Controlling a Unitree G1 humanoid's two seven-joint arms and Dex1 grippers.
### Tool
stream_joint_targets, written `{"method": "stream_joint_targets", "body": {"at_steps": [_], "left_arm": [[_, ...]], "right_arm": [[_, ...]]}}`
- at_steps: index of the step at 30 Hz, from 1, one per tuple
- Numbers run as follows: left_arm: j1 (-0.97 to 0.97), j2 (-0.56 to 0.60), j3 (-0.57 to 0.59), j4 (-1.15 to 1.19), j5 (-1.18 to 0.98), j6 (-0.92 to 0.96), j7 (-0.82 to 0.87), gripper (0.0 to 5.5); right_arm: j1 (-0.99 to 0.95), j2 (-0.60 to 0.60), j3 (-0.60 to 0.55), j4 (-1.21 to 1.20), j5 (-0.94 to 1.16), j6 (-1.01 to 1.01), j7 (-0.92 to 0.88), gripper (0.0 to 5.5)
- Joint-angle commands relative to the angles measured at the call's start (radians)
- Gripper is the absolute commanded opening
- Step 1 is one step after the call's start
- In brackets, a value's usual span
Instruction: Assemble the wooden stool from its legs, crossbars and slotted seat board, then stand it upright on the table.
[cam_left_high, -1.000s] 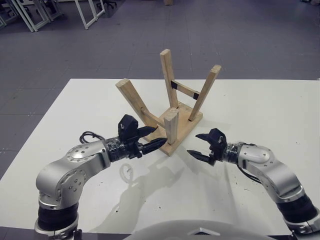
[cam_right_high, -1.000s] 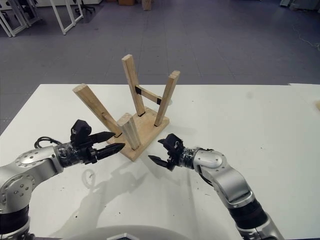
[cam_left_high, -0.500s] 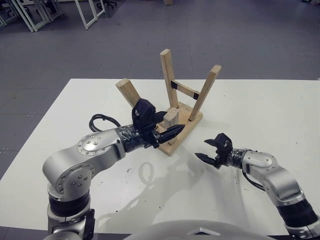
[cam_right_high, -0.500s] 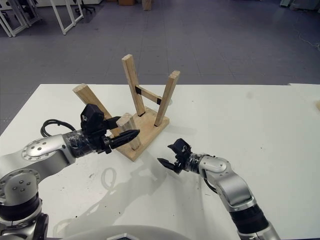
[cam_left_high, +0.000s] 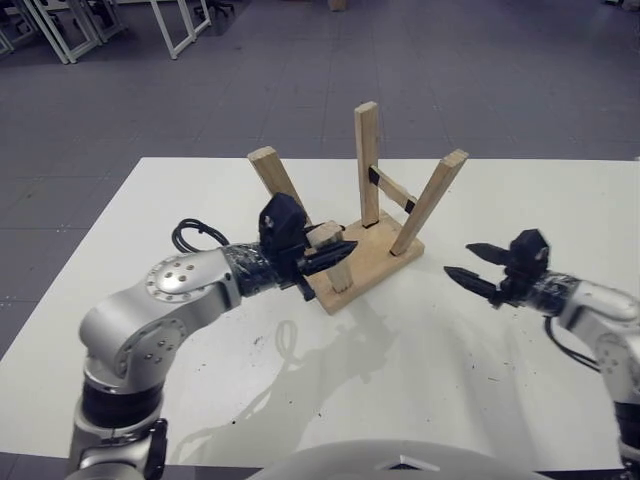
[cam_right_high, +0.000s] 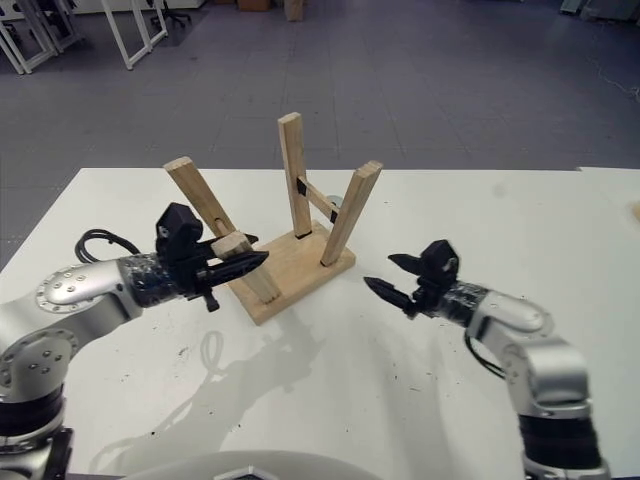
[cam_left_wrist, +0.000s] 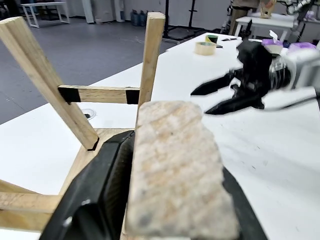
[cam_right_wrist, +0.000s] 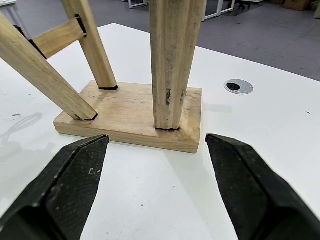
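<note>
The wooden stool (cam_left_high: 375, 262) sat upside down at the centre of the head view, its seat board (cam_left_high: 352, 285) flat on the white surface (cam_left_high: 560, 200) and its legs pointing up and splaying outward. Three long legs rose behind – one at the left (cam_left_high: 276, 182), one at the back (cam_left_high: 367, 165), one at the right (cam_left_high: 431, 200) – and a short crossbar (cam_left_high: 393, 190) with dark ends joined the back and right legs. The left gripper (cam_left_high: 338, 254) came in from the left of the frame and was clamped on the top of the near leg (cam_left_high: 326, 238), which was as long as the rest; in the left wrist view that leg's rough end (cam_left_wrist: 175, 175) sat squeezed between the two black fingers (cam_left_wrist: 100, 185). The right gripper (cam_left_high: 460, 258) hovered above the surface at the right of the frame, apart from the stool, its two fingers spread wide and pointing toward the seat board. A small round port (cam_right_wrist: 238, 86) was set in the surface just beyond the seat board's far corner.
</note>
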Motion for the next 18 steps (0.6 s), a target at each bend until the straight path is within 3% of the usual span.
{"method": "stream_joint_targets", "body": {"at_steps": [1,9,18], "left_arm": [[-0.009,0.175,-0.016,0.084,0.001,-0.044,-0.283,1.31],[-0.056,0.275,-0.062,0.207,0.012,-0.164,-0.61,1.31],[-0.051,0.264,-0.089,0.25,0.065,-0.229,-0.639,1.31]], "right_arm": [[-0.034,-0.117,-0.041,-0.017,0.11,0.084,0.137,3.57],[-0.186,-0.233,-0.041,-0.001,0.223,0.166,0.248,3.57],[-0.266,-0.207,0.02,-0.093,0.353,0.264,0.25,3.57]]}}
